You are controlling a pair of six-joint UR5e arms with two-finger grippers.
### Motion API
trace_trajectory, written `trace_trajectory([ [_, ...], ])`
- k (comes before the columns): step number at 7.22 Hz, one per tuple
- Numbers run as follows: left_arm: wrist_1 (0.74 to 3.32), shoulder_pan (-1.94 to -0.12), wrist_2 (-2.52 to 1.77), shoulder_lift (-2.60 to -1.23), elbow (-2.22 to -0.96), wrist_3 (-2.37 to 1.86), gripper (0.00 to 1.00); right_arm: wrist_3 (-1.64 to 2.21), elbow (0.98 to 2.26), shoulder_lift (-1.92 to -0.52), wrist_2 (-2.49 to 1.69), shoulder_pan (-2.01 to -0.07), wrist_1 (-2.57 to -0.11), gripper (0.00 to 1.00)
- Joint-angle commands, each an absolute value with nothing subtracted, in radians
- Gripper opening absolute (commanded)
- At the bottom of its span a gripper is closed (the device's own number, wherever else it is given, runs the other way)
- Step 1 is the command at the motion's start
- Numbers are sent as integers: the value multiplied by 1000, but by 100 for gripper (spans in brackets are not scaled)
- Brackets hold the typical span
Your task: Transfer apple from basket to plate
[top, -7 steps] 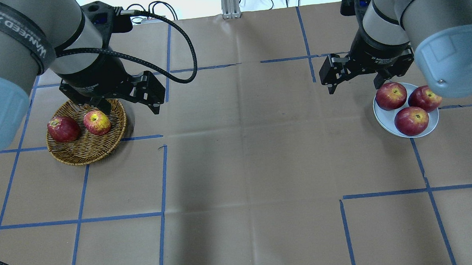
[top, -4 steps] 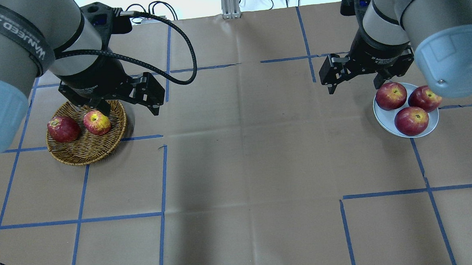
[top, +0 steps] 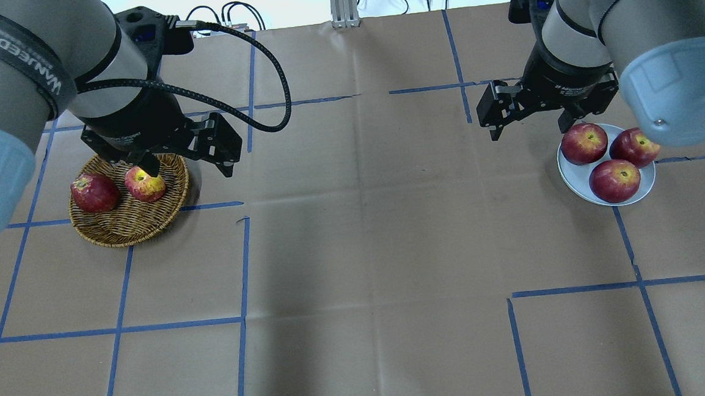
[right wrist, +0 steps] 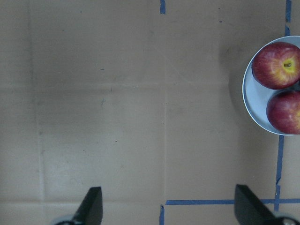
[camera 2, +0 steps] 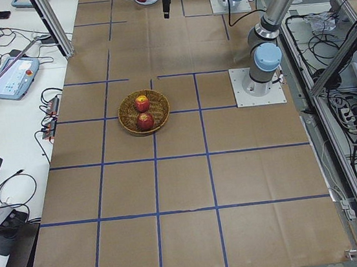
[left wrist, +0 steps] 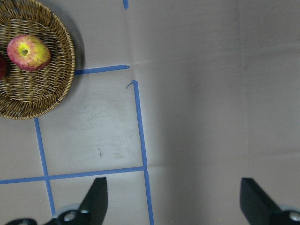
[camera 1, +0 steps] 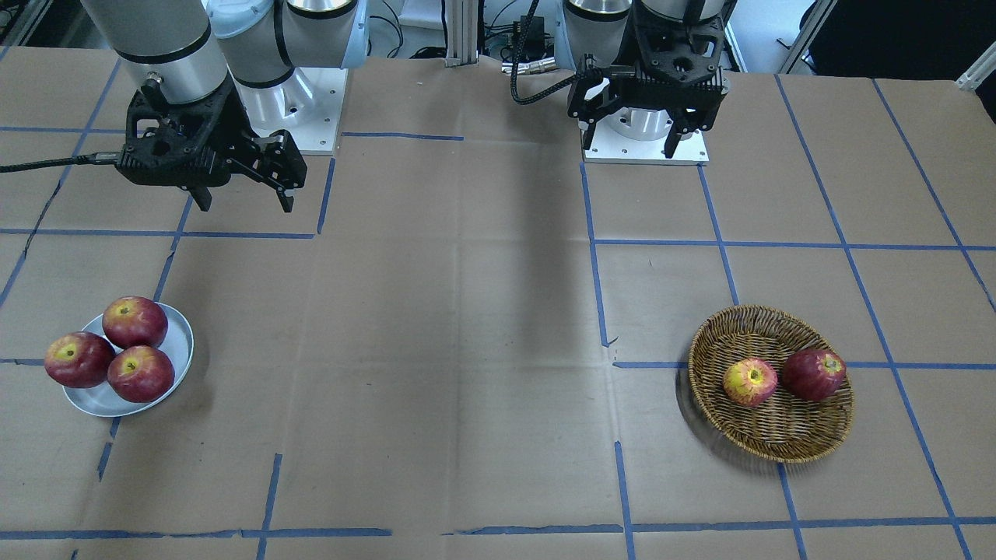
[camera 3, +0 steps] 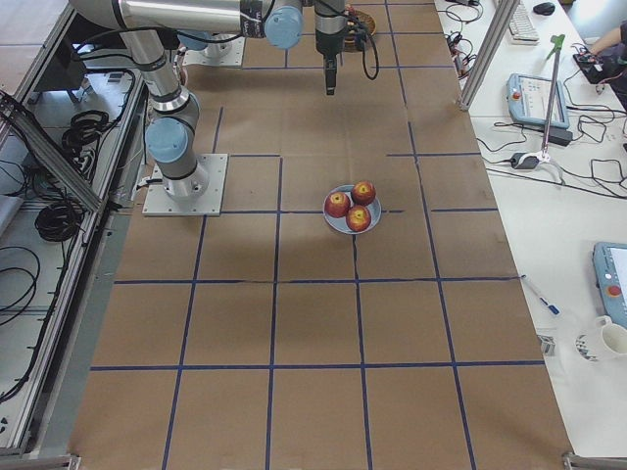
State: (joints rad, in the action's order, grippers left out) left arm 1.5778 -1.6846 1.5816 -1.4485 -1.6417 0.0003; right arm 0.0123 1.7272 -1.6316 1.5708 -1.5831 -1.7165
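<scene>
The paler yellow-and-red apple (top: 145, 184) lies in the round wicker basket (top: 116, 234) beside a dark red apple (top: 95, 193). It also shows in the front view (camera 1: 749, 382) and the left wrist view (left wrist: 29, 52). My left gripper (top: 188, 170) is open and empty. It hangs high, off the basket's (left wrist: 56, 93) right side. The small grey-white plate (top: 575, 178) holds three dark red apples (top: 614, 181). My right gripper (top: 529, 131) is open and empty, high beside the plate (right wrist: 248, 101).
Brown paper with blue tape lines covers the table (top: 368, 252). The basket (camera 1: 778, 451) and the plate (camera 1: 183, 346) sit at opposite ends of it. The two arm bases (camera 1: 646, 124) stand at the robot's edge.
My left arm has shifted slightly towards the basket, and one finger now overlaps the pale apple's top in the overhead view. The right arm and the apples have not moved.
</scene>
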Motion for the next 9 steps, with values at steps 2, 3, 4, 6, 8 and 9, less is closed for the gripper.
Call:
trace_trajectory([
  [2,1563,-1643,1583,-1477,-1689,43,99,12,1727,-1631,1571,-1583,-1717,100],
  [3,1551,-1556,1582,-1483,-1731,152,99,12,1727,-1632,1571,-1583,-1717,100],
  [4,1486,-1481,1582,-1496,-1777,260,99,12,1727,-1632,1571,-1583,-1717,100],
  [6,1244,-1387,1583,-1560,-1886,481,99,12,1729,-1631,1572,-1583,-1717,100],
  [8,1104,-1367,1585,-1671,-1902,660,99,12,1727,-1632,1571,-1583,-1717,100],
  [9,1007,-1352,1592,-1730,-1907,733,99,12,1727,-1632,1571,-1583,-1717,100],
])
